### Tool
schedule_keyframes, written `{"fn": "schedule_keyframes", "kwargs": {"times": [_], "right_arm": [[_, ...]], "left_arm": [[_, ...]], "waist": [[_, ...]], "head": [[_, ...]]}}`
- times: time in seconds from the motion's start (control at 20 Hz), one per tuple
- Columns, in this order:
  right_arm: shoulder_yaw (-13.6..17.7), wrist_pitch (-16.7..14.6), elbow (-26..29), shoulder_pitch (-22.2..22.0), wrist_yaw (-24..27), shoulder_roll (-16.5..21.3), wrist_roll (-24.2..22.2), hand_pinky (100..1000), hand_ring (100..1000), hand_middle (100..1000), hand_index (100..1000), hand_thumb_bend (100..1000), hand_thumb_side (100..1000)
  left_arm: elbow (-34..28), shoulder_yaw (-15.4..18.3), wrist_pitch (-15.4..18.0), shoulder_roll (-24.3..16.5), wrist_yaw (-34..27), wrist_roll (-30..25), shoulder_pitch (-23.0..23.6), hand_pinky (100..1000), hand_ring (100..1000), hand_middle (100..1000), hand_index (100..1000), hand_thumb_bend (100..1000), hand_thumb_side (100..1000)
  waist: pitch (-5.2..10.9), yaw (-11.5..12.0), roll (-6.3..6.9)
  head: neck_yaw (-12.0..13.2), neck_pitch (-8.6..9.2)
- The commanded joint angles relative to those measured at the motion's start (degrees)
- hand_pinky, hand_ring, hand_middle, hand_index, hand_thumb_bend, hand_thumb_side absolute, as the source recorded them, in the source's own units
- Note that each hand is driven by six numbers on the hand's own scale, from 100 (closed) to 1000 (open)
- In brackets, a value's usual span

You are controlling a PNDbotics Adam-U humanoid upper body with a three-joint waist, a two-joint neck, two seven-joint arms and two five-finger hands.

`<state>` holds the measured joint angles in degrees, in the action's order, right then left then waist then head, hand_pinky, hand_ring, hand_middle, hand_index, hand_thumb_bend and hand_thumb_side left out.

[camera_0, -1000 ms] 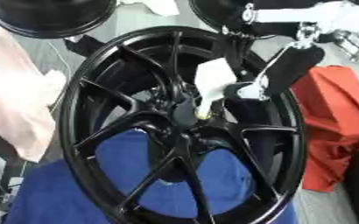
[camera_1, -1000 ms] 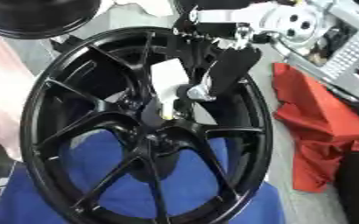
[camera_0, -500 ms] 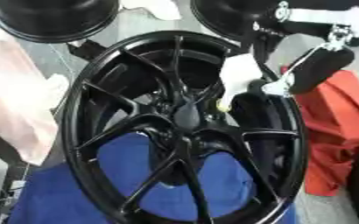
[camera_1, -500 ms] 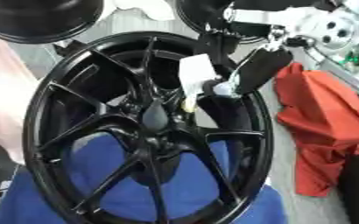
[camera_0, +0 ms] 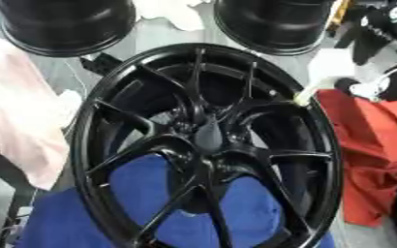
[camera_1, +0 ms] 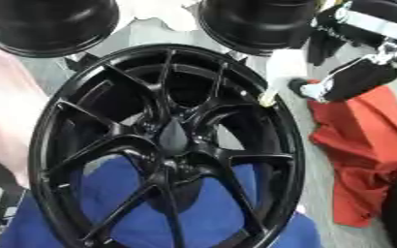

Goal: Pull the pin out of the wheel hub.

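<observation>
Lifting clear: right hand [camera_1: 354, 80] (past wheel hub [camera_1: 172, 140])

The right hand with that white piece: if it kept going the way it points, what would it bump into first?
Likely the black wheel's right rim: the right hand holds the white piece tip down-left, close over it. Depth is unclear.

three black wheels [camera_0: 206, 145], one red cloth [camera_0: 367, 160], one blue cloth [camera_0: 109, 218].
</observation>
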<state>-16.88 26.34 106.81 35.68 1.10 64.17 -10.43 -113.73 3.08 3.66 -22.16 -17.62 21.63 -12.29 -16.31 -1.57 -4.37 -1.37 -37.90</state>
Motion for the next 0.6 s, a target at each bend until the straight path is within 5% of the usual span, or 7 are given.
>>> {"fn": "schedule_keyframes", "kwargs": {"times": [0.05,0.6], "right_arm": [[5.0,0.0,-3.1,-1.6,1.7,3.1,4.0,672,563,472,518,237,100],[18.4,0.1,-18.3,-10.8,0.8,2.9,11.5,684,591,521,576,295,100]], "left_arm": [[-0.9,0.7,0.2,-0.4,0.3,0.1,-0.6,840,701,646,753,160,773],[-0.9,1.2,0.5,-0.4,0.8,0.8,-0.5,840,698,646,753,158,775]], "waist": [[0.58,-0.3,0.29],[-0.48,-1.5,0.82]], "head": [[0.5,0.8],[1.4,0.67]]}}
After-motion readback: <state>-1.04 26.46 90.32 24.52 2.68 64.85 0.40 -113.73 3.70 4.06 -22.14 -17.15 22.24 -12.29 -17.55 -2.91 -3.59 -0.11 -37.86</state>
